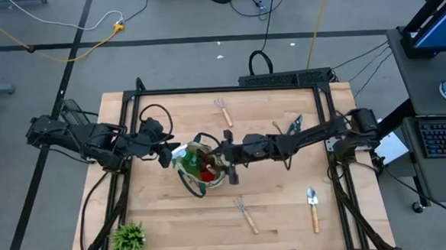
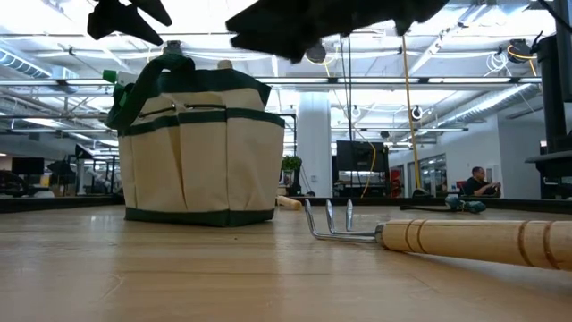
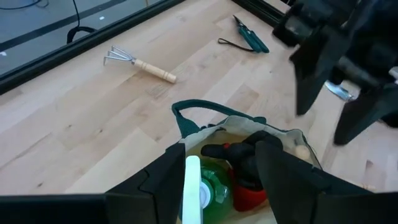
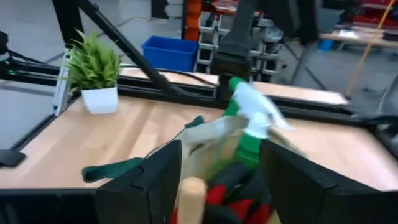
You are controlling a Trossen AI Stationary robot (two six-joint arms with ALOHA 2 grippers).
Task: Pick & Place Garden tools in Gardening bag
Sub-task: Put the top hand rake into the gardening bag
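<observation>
The beige, green-trimmed gardening bag (image 1: 197, 176) stands upright on its base at the table's middle. Inside it are the green spray bottle (image 3: 214, 186), red-and-black gloves (image 3: 249, 158) and a wooden handle end (image 4: 193, 190). My left gripper (image 1: 169, 154) hangs open just above the bag's left rim (image 3: 283, 134). My right gripper (image 1: 229, 170) hangs open over the bag's right side, its fingers on either side of the handle end and apart from it. Two rakes (image 1: 222, 110) (image 1: 245, 214), the trowel (image 1: 313, 206) and the dark shears (image 1: 296, 125) lie flat on the table.
A small spiky plant in a white pot (image 1: 128, 237) stands at the near left corner. A black frame rail (image 1: 229, 89) runs along the table's far edge. Bare wood lies to the near side of the bag, between the plant and the near rake.
</observation>
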